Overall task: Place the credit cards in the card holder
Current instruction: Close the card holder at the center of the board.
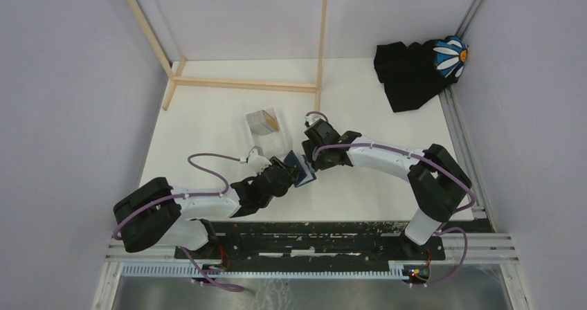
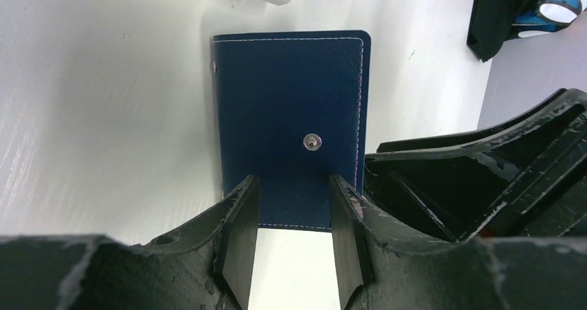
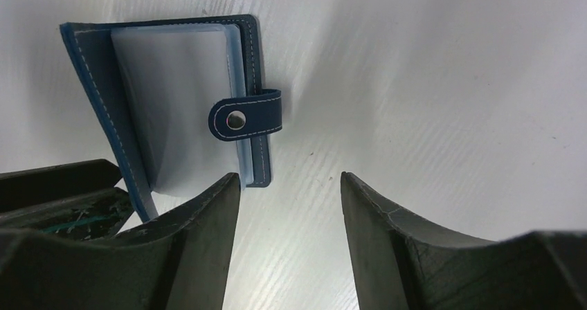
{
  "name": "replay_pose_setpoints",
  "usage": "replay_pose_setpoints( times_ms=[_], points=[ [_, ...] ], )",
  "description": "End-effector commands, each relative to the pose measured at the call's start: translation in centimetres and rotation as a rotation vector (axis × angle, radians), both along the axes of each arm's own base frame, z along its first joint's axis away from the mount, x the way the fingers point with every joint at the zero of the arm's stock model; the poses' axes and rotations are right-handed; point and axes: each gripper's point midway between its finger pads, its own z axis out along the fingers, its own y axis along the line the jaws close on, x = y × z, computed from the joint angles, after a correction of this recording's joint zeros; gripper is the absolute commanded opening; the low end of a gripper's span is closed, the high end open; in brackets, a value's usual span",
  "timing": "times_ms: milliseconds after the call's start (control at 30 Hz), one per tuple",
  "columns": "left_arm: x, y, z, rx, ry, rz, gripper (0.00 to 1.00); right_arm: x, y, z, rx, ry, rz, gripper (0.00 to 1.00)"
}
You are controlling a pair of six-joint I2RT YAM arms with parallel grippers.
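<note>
The navy card holder [image 1: 302,166] lies between my two grippers on the white table. In the left wrist view its outer cover [image 2: 277,95] with the round snap faces the camera. My left gripper [image 2: 292,185] is open, its fingers both in front of the cover's near end. In the right wrist view the card holder [image 3: 173,102] stands partly open, showing grey pockets and the snap strap. My right gripper [image 3: 291,182] is open and empty just beside the strap edge. The credit cards [image 1: 266,122], silvery and orange-brown, sit in a clear box beyond the grippers.
The clear plastic box [image 1: 262,121] stands behind the card holder. A wooden frame [image 1: 242,83] crosses the back of the table. A black cloth with a daisy print [image 1: 415,68] lies at the back right. Walls close both sides.
</note>
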Motion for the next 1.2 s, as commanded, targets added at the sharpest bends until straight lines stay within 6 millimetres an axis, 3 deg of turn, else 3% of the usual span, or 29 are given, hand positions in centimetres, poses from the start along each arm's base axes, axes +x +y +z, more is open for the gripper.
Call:
replay_pose_setpoints(
  times_ms=[0, 567, 933, 1167],
  points=[
    [0.8, 0.7, 0.7, 0.009, -0.039, 0.028, 0.48, 2.0, 2.1, 1.7, 0.061, -0.057, 0.016, 0.62],
    [1.1, 0.3, 0.1, 0.032, -0.016, -0.035, 0.47, 3.4, 3.7, 0.7, 0.04, -0.051, 0.032, 0.61],
    [0.9, -0.5, -0.6, 0.044, 0.01, -0.071, 0.46, 3.7, 3.3, 0.7, 0.011, -0.06, 0.042, 0.38],
    [1.0, -0.9, -0.7, 0.047, 0.014, -0.079, 0.45, 3.7, 2.8, 1.0, 0.009, -0.072, 0.041, 0.31]
  ],
)
